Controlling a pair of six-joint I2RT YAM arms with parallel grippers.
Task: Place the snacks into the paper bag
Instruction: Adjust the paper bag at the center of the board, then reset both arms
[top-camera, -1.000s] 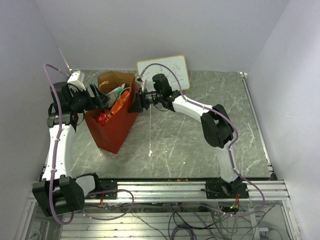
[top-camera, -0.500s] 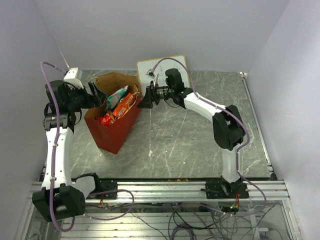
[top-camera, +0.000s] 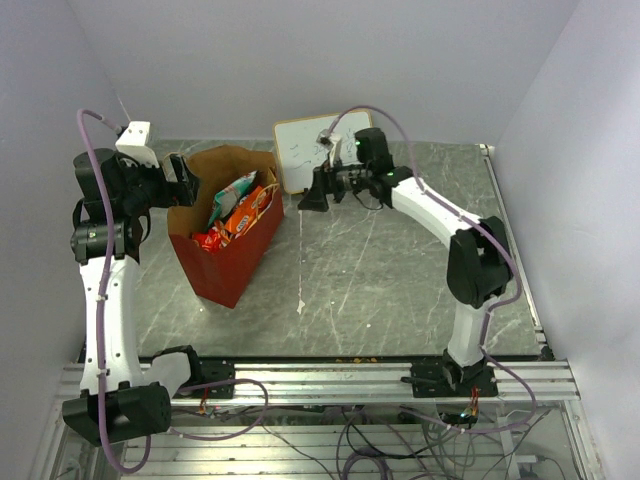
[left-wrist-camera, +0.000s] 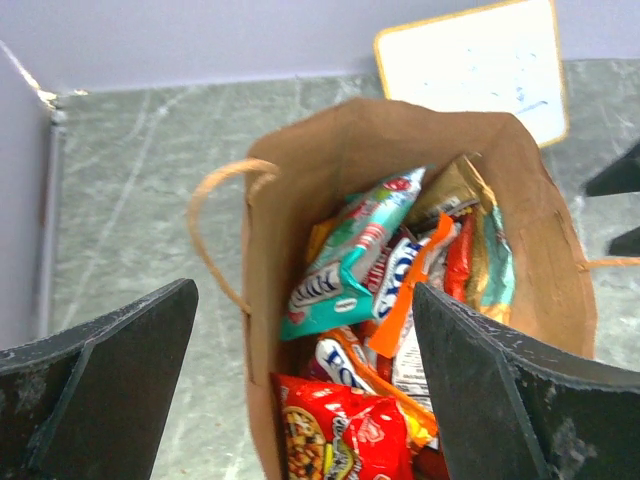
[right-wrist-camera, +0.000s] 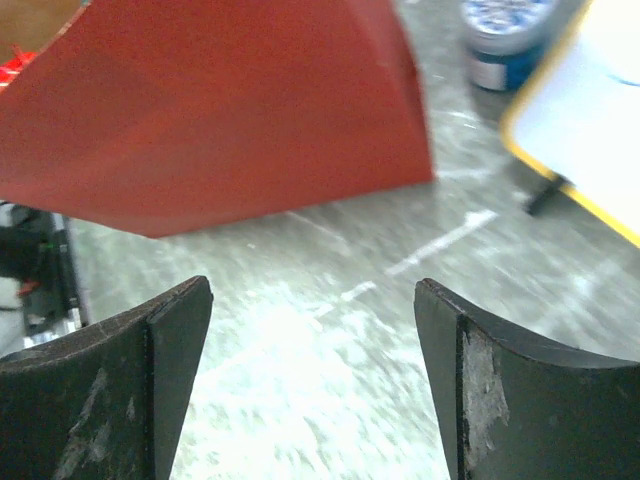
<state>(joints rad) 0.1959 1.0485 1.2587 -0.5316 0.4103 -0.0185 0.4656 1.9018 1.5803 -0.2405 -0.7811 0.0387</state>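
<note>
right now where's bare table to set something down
Widest bare patch: the grey marbled table between the red paper bag and the right arm's base. The far right corner is free. Crowded far left: the bag stuffed with foil snack packets, the white yellow-edged board, the left tool and right tool flanking the bag.

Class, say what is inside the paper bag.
The paper bag holds snacks: a teal packet on top, an orange packet and a red packet beside it. The bag's bottom is covered.

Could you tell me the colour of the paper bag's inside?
Brown; the paper bag shows it best from the left wrist.
</note>
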